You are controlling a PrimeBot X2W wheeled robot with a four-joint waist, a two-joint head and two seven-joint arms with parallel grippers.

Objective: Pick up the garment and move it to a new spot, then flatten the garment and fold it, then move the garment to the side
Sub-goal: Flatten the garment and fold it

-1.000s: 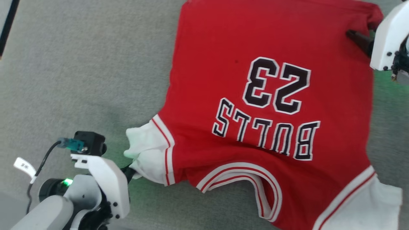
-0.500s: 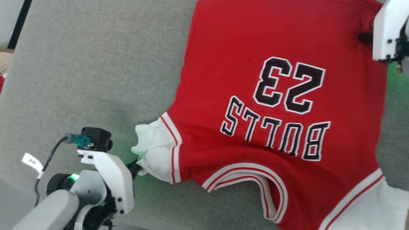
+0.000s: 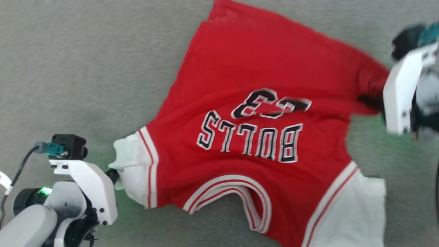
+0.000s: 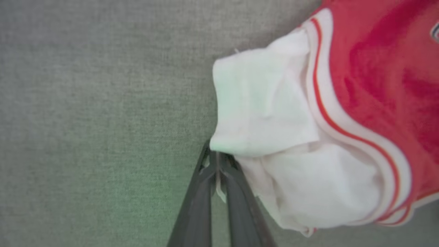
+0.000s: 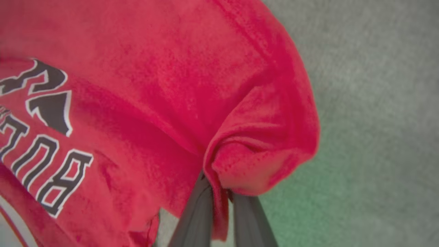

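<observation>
The garment point(image 3: 260, 68), a red jersey with black lettering, lies on the grey surface with its collar toward me. Its far half is raised and slanted, so the number looks squashed. My left gripper point(image 3: 112, 174) at the lower left is shut on the edge of the white sleeve point(image 4: 260, 103). In the left wrist view the left gripper point(image 4: 216, 164) has white cloth pinched between its closed tips. My right gripper point(image 3: 372, 101) at the right is shut on the bunched red hem corner point(image 5: 260, 161). In the right wrist view the right gripper point(image 5: 219, 195) has that cloth draped over it.
A grey cloth-covered surface point(image 3: 85, 68) spreads all around the jersey, with open room to the left and at the far side. The other white sleeve point(image 3: 349, 212) lies flat at the lower right, near the picture's edge.
My right gripper has shut on the red hem corner and drawn it up and toward me, so the far half lifts and the number wrinkles. The head camera has shifted. The left grip is unchanged.
</observation>
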